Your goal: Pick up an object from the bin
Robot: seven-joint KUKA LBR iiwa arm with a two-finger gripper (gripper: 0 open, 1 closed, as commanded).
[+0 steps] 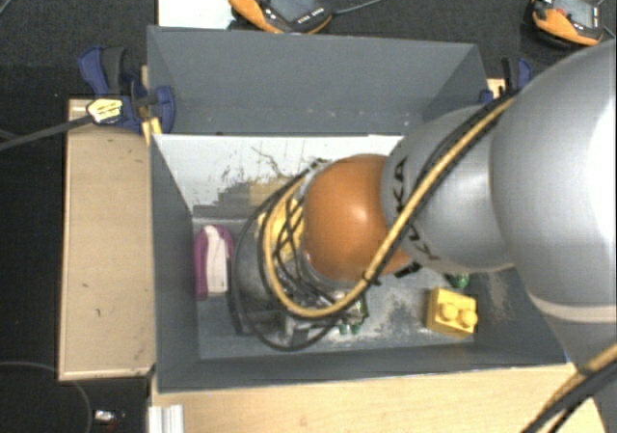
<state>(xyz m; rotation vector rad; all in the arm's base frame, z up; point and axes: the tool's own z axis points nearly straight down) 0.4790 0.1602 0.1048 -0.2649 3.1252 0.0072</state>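
The grey bin (174, 257) has a scuffed, pale floor, and the arm (501, 190) coming in from the right covers most of its middle. What the gripper (265, 311) is over cannot be made out. It is low near the floor, left of centre, tucked under the orange cover (342, 214) and the cables (280, 257), and whether it is open or closed cannot be told. The nearest loose thing is the purple piece (212, 260), a purple-and-white block lying just beside the gripper against the left wall. Some green bits (352, 325) poke out at the near edge under the wrist. The yellow brick (451, 311) lies well apart, toward the near right corner. The main risk, as I judge it, is a close on nothing, or on only a corner of the purple piece, because that block lies to the side and not clearly underneath. Pressed against the wall, it could also wedge or tip instead of seating. A low gripper may scrape the floor or push the green bits away. The cable loops hang close to the floor and might drag a thing along as the arm lifts.
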